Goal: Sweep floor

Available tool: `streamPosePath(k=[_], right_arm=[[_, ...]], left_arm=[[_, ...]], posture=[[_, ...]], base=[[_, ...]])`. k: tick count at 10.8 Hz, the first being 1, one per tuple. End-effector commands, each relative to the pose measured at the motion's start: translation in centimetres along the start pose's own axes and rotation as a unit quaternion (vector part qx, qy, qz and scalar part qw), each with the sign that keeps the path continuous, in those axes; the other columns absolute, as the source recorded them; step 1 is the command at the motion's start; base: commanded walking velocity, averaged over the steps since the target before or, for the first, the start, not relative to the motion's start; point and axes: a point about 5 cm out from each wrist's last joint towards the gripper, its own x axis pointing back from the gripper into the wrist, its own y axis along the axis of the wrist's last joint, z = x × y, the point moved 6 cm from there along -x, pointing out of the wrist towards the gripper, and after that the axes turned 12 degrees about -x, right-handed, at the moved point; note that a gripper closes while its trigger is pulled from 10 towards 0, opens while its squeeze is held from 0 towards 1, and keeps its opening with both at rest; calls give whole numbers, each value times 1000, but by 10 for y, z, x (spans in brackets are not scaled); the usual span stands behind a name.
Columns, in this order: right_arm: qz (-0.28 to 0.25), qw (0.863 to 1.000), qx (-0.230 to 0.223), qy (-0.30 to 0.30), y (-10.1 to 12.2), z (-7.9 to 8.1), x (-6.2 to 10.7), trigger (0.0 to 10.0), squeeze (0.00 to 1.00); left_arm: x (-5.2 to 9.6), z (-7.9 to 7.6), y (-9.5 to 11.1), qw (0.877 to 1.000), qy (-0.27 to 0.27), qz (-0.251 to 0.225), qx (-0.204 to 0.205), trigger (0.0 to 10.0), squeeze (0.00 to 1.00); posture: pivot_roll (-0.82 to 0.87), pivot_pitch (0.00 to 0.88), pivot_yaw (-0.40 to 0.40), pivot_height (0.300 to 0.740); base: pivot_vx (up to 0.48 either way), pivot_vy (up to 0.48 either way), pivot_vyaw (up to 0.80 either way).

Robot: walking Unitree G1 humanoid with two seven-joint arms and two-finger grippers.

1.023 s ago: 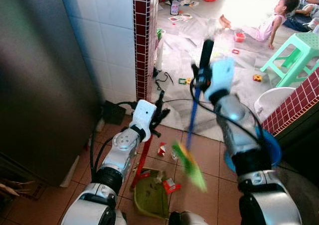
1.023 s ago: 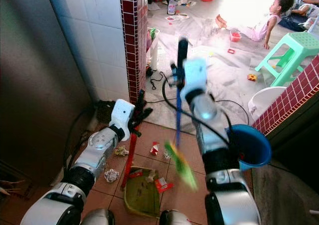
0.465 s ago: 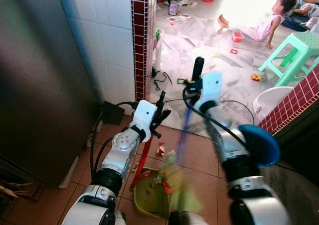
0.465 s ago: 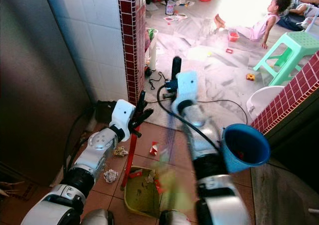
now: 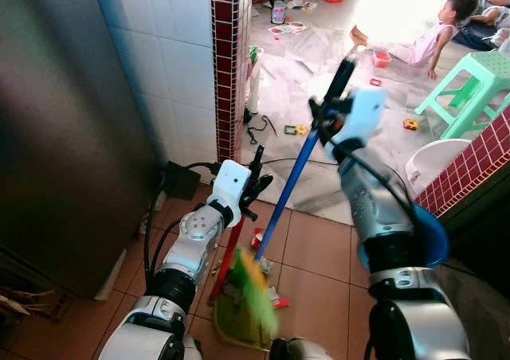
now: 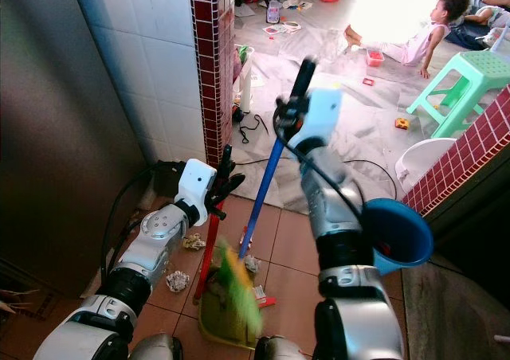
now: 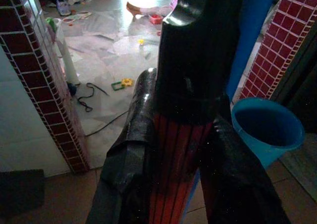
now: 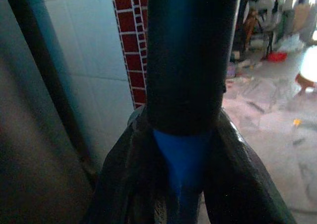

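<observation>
Two pincers clenched tight, the left pincer (image 5: 256, 186) steadying the red-handled dustpan (image 5: 239, 316) on the tiled floor while the right pincer (image 5: 328, 119) has swung the blue broom (image 5: 288, 189) so its green bristles now reach the pan, pushing scraps (image 6: 178, 280) in.

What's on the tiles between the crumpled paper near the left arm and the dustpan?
In the right eye view, bare tile and the red dustpan handle, held by the left hand, separate the crumpled paper from the dustpan.
</observation>
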Motion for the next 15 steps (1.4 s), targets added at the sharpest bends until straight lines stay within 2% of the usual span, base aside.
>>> streamPosePath(k=[1, 2, 5, 6, 8, 9, 11, 12, 13, 15], right_arm=[[-74, 996, 49, 31, 45, 17, -7, 10000, 0], [-84, 993, 75, 31, 49, 16, -7, 10000, 0], [-73, 992, 103, 0, 39, 1, -3, 10000, 0], [-62, 990, 121, -33, 29, -10, 0, 10000, 0], [-41, 986, 155, -53, 16, -18, 3, 10000, 0], [-34, 984, 163, -59, 12, -21, 4, 10000, 0], [-20, 982, 175, -67, 1, -27, 8, 10000, 0], [5, 979, 185, -80, -14, -34, 13, 10000, 0], [36, 976, 194, -88, -31, -40, 18, 10000, 0], [85, 974, 181, -103, -51, -52, 22, 10000, 0]], left_arm=[[4, -22, -28, 997, -26, 49, 51, 10000, 0], [3, -20, -21, 998, -24, 39, 41, 10000, 0], [2, -9, 2, 999, -15, 3, 34, 10000, 0], [3, -7, 4, 998, -4, -8, 55, 10000, 0], [2, -1, 4, 994, 39, -22, 98, 10000, 0], [1, 4, 7, 993, 58, -31, 103, 10000, 0], [2, 20, 26, 990, 92, -68, 77, 10000, 0], [5, 29, 35, 991, 100, -84, 36, 10000, 0], [8, 35, 35, 991, 104, -85, 13, 10000, 0], [18, 35, 28, 991, 100, -84, -22, 10000, 0]], posture=[[-21, 35, -62, 740], [-21, 35, -62, 740], [-11, 34, -69, 740], [-7, 34, -69, 740], [-10, 32, -69, 740], [-12, 30, -69, 740], [-14, 29, -66, 740], [-12, 31, -63, 740], [-12, 31, -63, 740], [-8, 48, -56, 740]], base=[[0, 0, 0], [0, 0, 0], [0, 0, 0], [0, 0, 0], [0, 0, 0], [0, 0, 0], [0, 0, 0], [0, 0, 0], [0, 0, 0], [0, 0, 0]])
